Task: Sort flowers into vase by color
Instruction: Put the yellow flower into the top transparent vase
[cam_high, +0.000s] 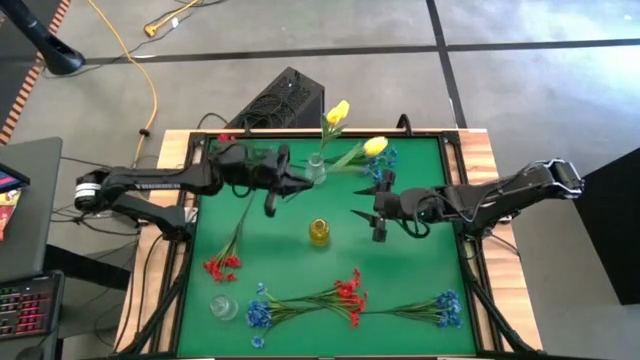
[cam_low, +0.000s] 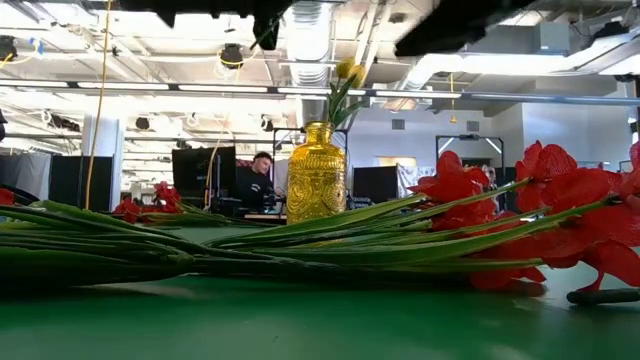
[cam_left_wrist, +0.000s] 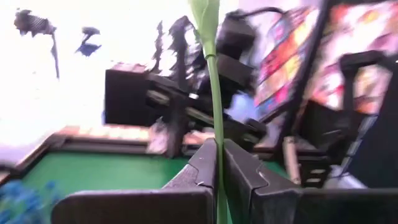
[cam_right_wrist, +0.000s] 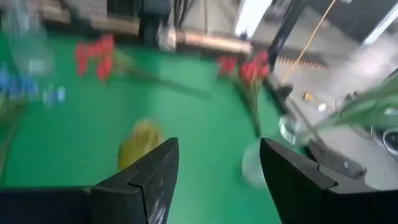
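Observation:
In the high view my left gripper (cam_high: 303, 181) is shut on a thin green stem right beside a small clear vase (cam_high: 316, 170) at the mat's far middle. Two yellow tulip heads (cam_high: 338, 112) (cam_high: 375, 146) rise from there. My right gripper (cam_high: 368, 222) hangs open over the mat, right of the yellow glass vase (cam_high: 319, 232), and holds nothing. Red sprays (cam_high: 222, 265) (cam_high: 345, 294) and blue sprays (cam_high: 258, 314) (cam_high: 440, 308) lie flat on the mat near the front edge. More blue blooms (cam_high: 386, 159) show beside the right arm. My left gripper pinches a green stem (cam_left_wrist: 216, 134) between its two fingers (cam_left_wrist: 202, 165), and the fingers lie across it. The stem stands about upright in the hold and runs up to a leaf (cam_left_wrist: 207, 15). Which tulip head it carries I cannot tell.
A second clear vase (cam_high: 224, 307) stands at the mat's near left corner. A black box (cam_high: 285, 100) and cables sit beyond the far edge. The green mat (cam_high: 290, 255) has a raised frame. In the low view, red blooms (cam_low: 560, 210) and long stems (cam_low: 200, 245) lie in front of the yellow vase (cam_low: 316, 180).

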